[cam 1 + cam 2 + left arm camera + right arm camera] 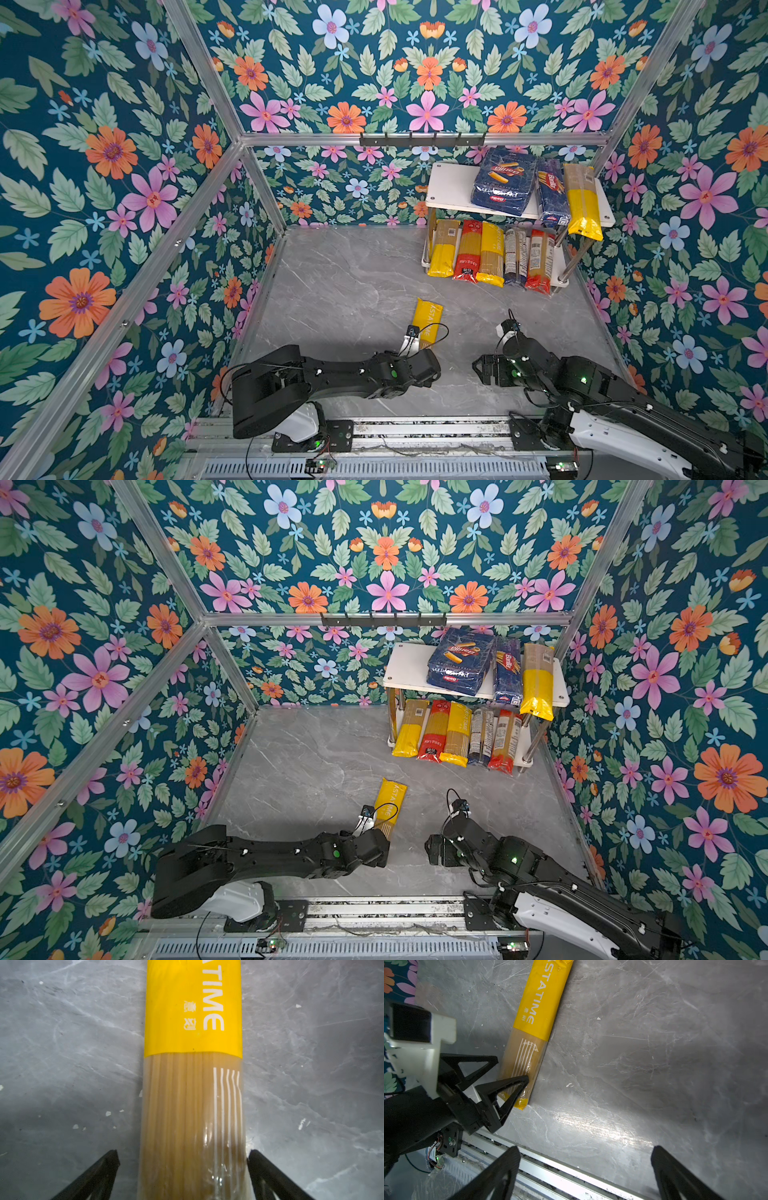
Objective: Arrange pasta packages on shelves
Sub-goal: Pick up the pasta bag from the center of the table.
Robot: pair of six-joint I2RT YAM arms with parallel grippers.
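Note:
A yellow spaghetti bag point(429, 318) point(390, 800) lies on the grey table, pointing toward the back wall. My left gripper point(182, 1157) is open and straddles the bag's clear end point(193, 1105). One finger point(254, 1159) is right against the bag's side and the other stands apart from it. My right gripper point(585, 1153) is open and empty, raised over the table beside the bag point(537, 1012). The shelves point(451, 187) stand at the back right. A wide blue pack point(505, 183), a narrow blue pack point(550, 193) and a yellow bag point(584, 203) lie on the top board. Several bags point(490, 259) line the lower board.
A black hook rail point(422, 139) hangs on the back frame bar above the shelves. Floral walls with aluminium posts enclose the table on three sides. A metal rail point(374, 432) that carries both arm bases runs along the front edge.

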